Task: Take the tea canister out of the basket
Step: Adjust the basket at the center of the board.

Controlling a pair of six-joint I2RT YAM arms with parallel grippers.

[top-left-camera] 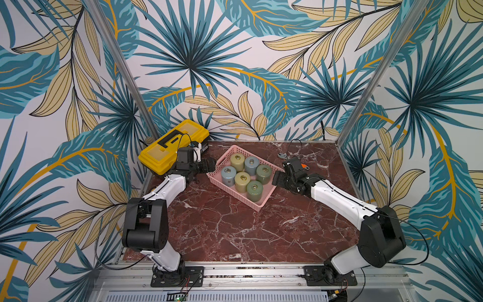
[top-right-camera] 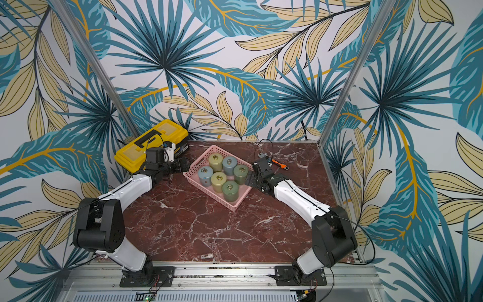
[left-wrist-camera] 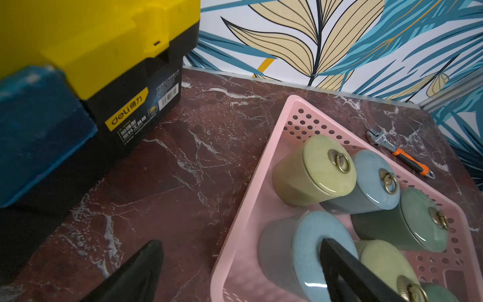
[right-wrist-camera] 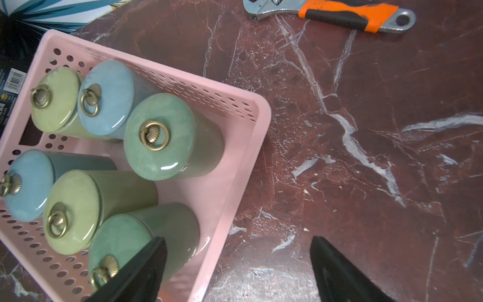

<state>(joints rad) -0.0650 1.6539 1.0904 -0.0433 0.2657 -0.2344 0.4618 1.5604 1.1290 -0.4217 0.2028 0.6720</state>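
Six tea canisters (top-left-camera: 242, 181) stand in the pink basket (top-left-camera: 232, 193) — both pairs of fingers are spread wide at its sides, holding nothing.

The left fingers (left-wrist-camera: 347, 272) straddle the basket wall nearest the toolbox (top-left-camera: 172, 146): in the left wrist view one finger shows in front of the lid of a blue canister (left-wrist-camera: 300, 235), its mate over bare table (top-left-camera: 222, 230). The right fingers (right-wrist-camera: 141, 269) straddle the opposite wall, one before a dark green canister (right-wrist-camera: 117, 240), one over table. The canisters stand upright in two rows of three, ring-pull lids up, packed close. The yellow toolbox sits behind the left arm — an orange-handled wrench (right-wrist-camera: 339, 13) lies on the table behind the right arm.
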